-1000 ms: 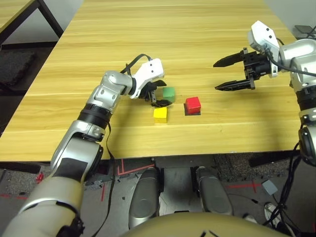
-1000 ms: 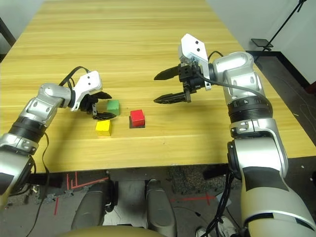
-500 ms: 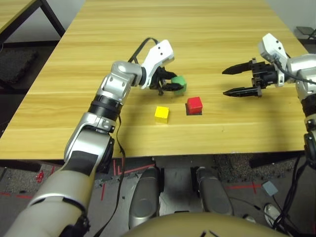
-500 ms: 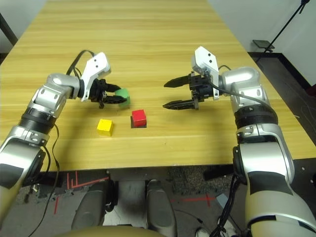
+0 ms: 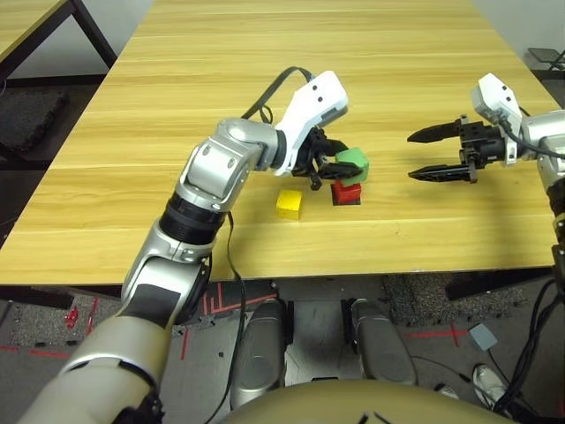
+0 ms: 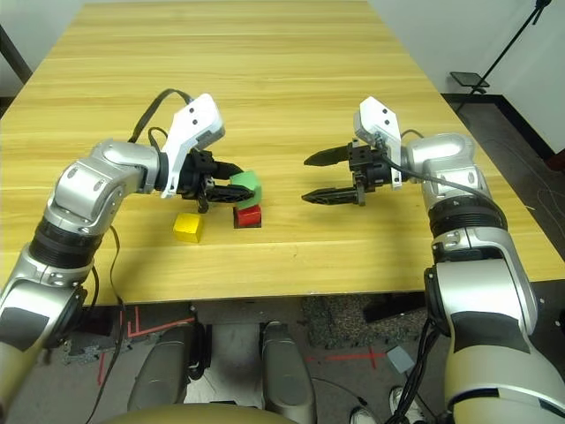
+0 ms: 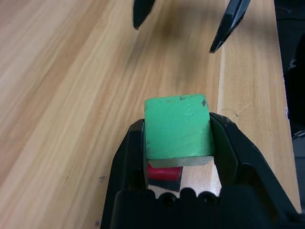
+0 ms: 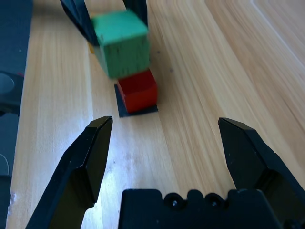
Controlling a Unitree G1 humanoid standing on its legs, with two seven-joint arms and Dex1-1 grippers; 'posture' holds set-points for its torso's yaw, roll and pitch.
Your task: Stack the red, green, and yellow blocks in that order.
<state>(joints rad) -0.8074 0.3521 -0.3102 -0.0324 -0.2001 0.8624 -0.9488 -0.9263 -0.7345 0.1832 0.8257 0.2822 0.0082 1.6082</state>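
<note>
My left gripper (image 5: 350,166) is shut on the green block (image 5: 352,162) and holds it directly over the red block (image 5: 346,192), slightly tilted. Whether the two blocks touch I cannot tell. In the left wrist view the green block (image 7: 177,126) sits between the black fingers (image 7: 128,157), and a sliver of the red block (image 7: 164,172) shows beneath it. The red block rests on a flat black square patch (image 8: 122,108). The yellow block (image 5: 288,204) lies on the table just left of the red one. My right gripper (image 5: 411,157) hovers open to the right of the blocks, holding nothing.
The wooden table (image 5: 265,71) spreads wide behind the blocks. Its front edge (image 5: 291,269) runs close below the yellow and red blocks. A dark table leg (image 5: 88,31) stands off the far left corner.
My left gripper shut on the green block, lifted it and carried it right until it was over the red block. My right gripper drew back a little to the right, still open.
</note>
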